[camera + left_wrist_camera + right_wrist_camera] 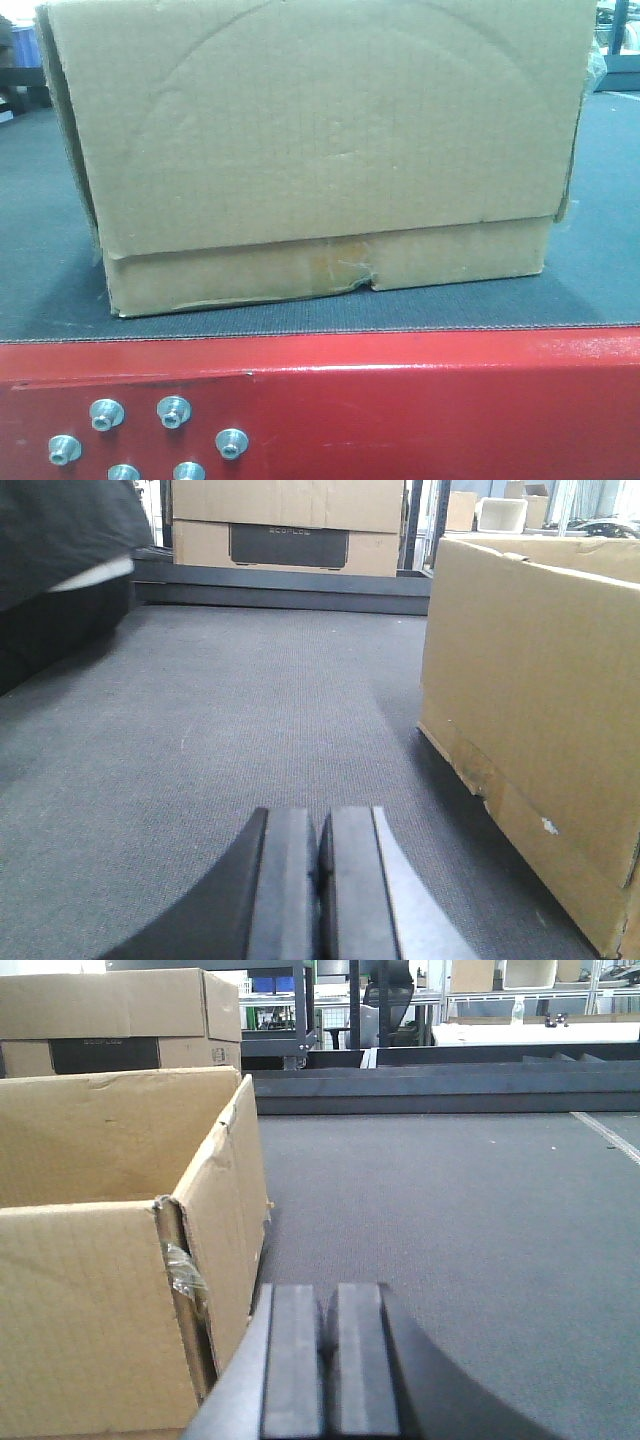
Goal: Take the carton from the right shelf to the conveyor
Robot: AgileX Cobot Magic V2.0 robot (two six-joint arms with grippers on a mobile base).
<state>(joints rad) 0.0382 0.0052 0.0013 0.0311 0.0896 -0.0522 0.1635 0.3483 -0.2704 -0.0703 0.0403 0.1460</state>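
- You are looking at the carton [320,140] sitting flat on the dark grey belt [40,290] of the conveyor, its lower edge lying just behind the red frame [420,400].
- A faint curved crease is arcing across the face turned to the front camera, and the bottom flap seam is showing a small tear near the middle with clear tape over it.
- A cluster of silver bolts [172,411] is sitting at the left of the red frame, below the carton.
- Your left gripper [320,880] is hovering low over the belt with its jaws pressed together and holding nothing; the carton [540,720] is standing to its right, apart from it.
- Your right gripper [324,1360] is likewise showing jaws pressed together on nothing, with the open-topped carton [110,1260] just beside it on its left; you cannot tell whether it is touching the cardboard.
- Another cardboard box [288,520] with a dark panel is standing beyond the far edge of the belt.
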